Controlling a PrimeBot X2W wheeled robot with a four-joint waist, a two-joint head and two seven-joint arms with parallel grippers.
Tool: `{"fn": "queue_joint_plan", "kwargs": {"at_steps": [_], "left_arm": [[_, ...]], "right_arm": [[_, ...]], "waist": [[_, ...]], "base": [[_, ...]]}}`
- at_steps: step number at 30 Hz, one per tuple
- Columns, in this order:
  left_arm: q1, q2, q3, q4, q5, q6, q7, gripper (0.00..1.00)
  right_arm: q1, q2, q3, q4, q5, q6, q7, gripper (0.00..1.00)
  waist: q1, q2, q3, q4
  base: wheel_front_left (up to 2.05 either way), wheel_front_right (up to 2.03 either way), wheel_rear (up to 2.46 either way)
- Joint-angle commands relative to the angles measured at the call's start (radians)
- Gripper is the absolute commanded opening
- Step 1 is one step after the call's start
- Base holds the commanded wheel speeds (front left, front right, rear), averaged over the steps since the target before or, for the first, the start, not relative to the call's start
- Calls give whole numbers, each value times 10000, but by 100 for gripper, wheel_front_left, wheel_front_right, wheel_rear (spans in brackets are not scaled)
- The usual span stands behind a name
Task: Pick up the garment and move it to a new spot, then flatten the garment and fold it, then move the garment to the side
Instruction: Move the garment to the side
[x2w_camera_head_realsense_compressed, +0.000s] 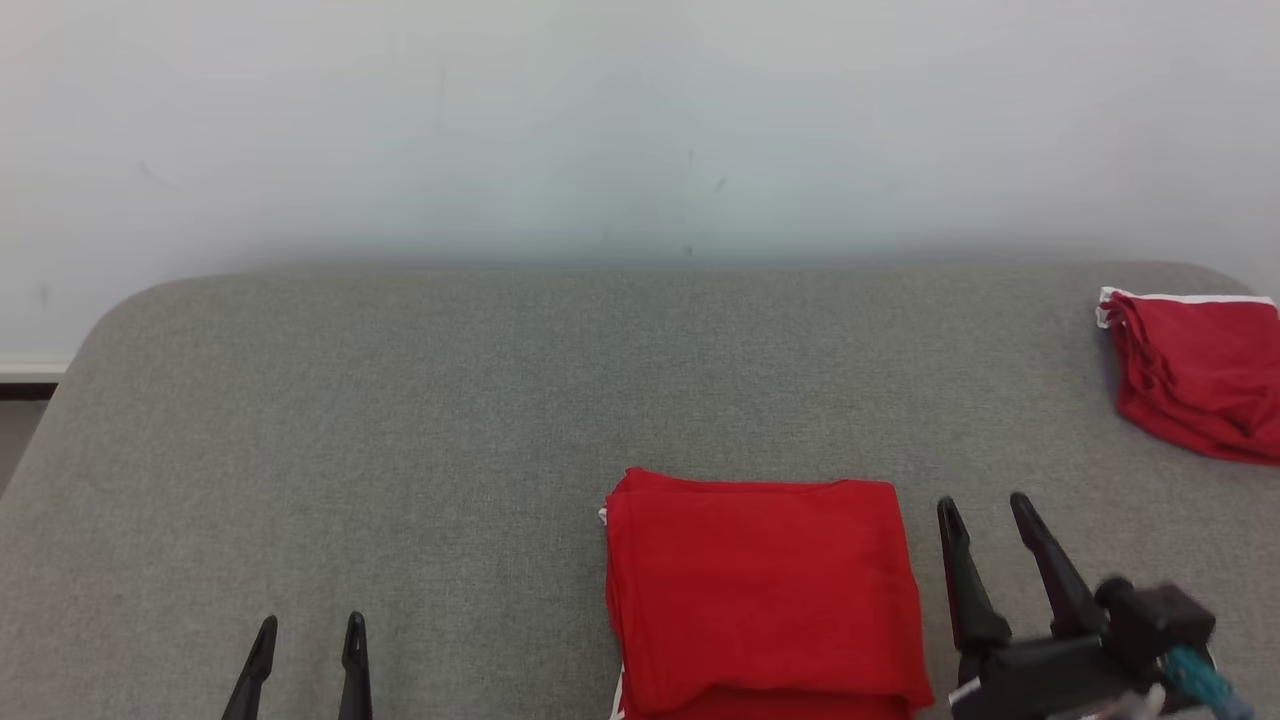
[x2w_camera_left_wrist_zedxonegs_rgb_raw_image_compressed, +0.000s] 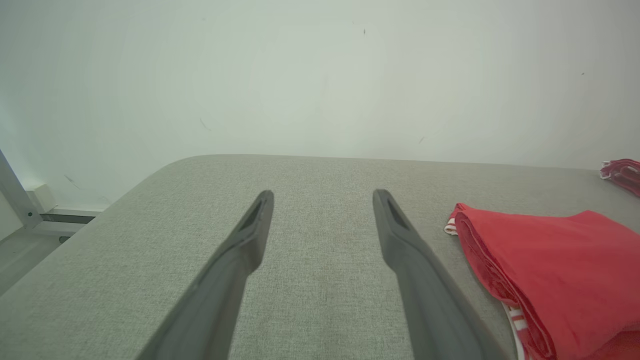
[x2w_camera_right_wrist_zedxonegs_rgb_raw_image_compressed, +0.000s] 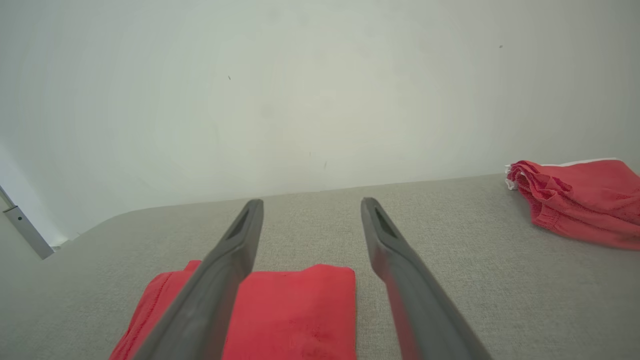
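A red garment lies folded into a neat rectangle on the grey padded table, near the front edge, right of centre. It shows again at the right of the left wrist view as the garment, and low in the right wrist view as the garment. My right gripper stands open just to its right, nothing between the fingers. My left gripper is open at the lower left, well clear of the cloth. Both wrist views show spread empty fingers: left gripper, right gripper.
A second red garment with white trim lies loosely bunched at the table's far right, also visible as the bunched garment. A pale wall rises behind the table. The table's rounded left corner drops to the floor.
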Motion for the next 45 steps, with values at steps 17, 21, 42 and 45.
{"fn": "queue_joint_plan", "kwargs": {"at_steps": [17,21,42,45], "left_arm": [[-880,-93,-406,251,-51,-48,-27,100],[-974,-102,-409,267,-17,-54,-27,100],[-1266,-133,-318,371,47,-74,-27,100],[-1339,-134,-306,362,59,-73,-27,100]], "right_arm": [[-2325,-405,-150,2622,-52,-29,2814,100],[-2080,-324,-25,2961,6,-29,3057,100],[-3153,-184,1047,4581,396,-29,3346,0],[-3806,-392,1211,4667,577,-29,3237,0]], "waist": [[-1,0,1100,674],[-1,0,1208,645],[-1,0,1505,325],[-1,0,1621,251]], "base": [[0,0,0],[0,0,0],[0,0,0],[0,0,0]]}}
